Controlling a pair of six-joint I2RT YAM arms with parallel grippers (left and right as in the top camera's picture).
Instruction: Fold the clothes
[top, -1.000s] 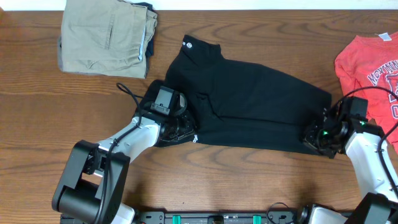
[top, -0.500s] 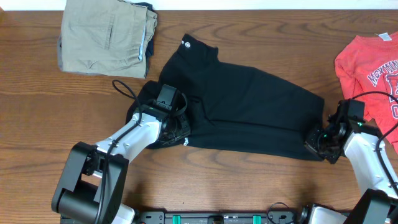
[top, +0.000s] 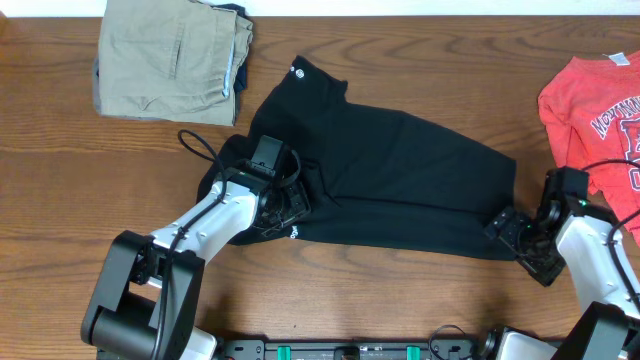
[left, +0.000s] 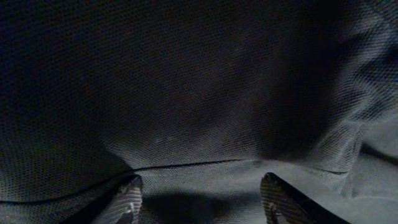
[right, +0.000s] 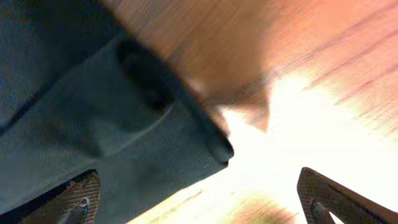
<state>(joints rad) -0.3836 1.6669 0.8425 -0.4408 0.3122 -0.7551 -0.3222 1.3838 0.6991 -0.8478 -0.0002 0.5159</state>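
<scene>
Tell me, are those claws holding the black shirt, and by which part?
Nothing looks held. The right gripper stands open beside the black shirt's corner; the left gripper is spread over the fabric, not pinching it.

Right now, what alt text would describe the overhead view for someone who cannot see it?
A black shirt lies partly folded across a wooden table, the left end effector down on its left edge and the right end effector open at its right corner. Folded khaki trousers sit at the upper left, a red T-shirt at the right edge.
</scene>
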